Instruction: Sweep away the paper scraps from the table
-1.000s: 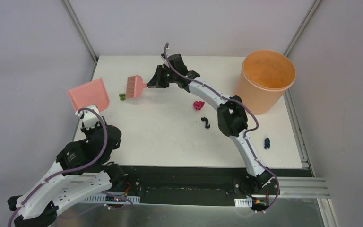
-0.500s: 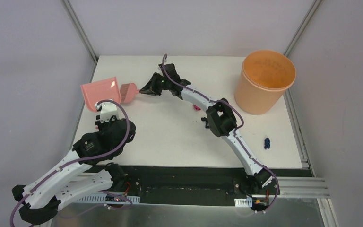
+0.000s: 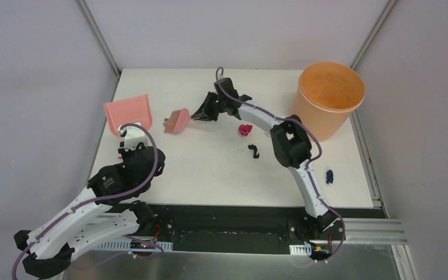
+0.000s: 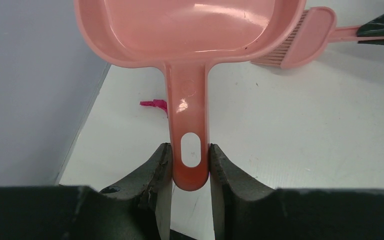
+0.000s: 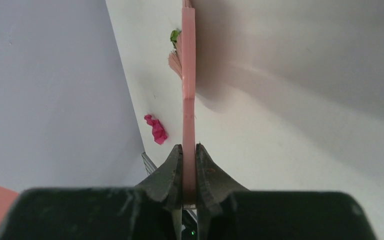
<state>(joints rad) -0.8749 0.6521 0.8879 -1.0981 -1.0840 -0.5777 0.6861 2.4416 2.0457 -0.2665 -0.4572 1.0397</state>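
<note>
My left gripper (image 3: 129, 139) (image 4: 190, 155) is shut on the handle of the pink dustpan (image 3: 127, 111) (image 4: 190, 30), which is held above the table's (image 3: 210, 175) left edge. My right gripper (image 3: 201, 114) (image 5: 189, 150) is shut on the handle of the pink hand brush (image 3: 177, 121) (image 5: 188, 75), just right of the dustpan. A green scrap (image 5: 174, 35) lies by the bristles. A magenta scrap (image 4: 154, 104) lies below the dustpan near the left edge. More paper scraps lie to the right: magenta (image 3: 245, 129), black (image 3: 254, 151), dark blue (image 3: 329, 176).
An orange round bucket (image 3: 326, 96) stands at the table's far right corner. Grey walls and metal frame posts close in the table at the left, back and right. The right arm stretches across the middle of the table.
The brush swept left to the dustpan's right side, then drew back right and tilted. The left arm brought the dustpan right and forward above the table's left side.
</note>
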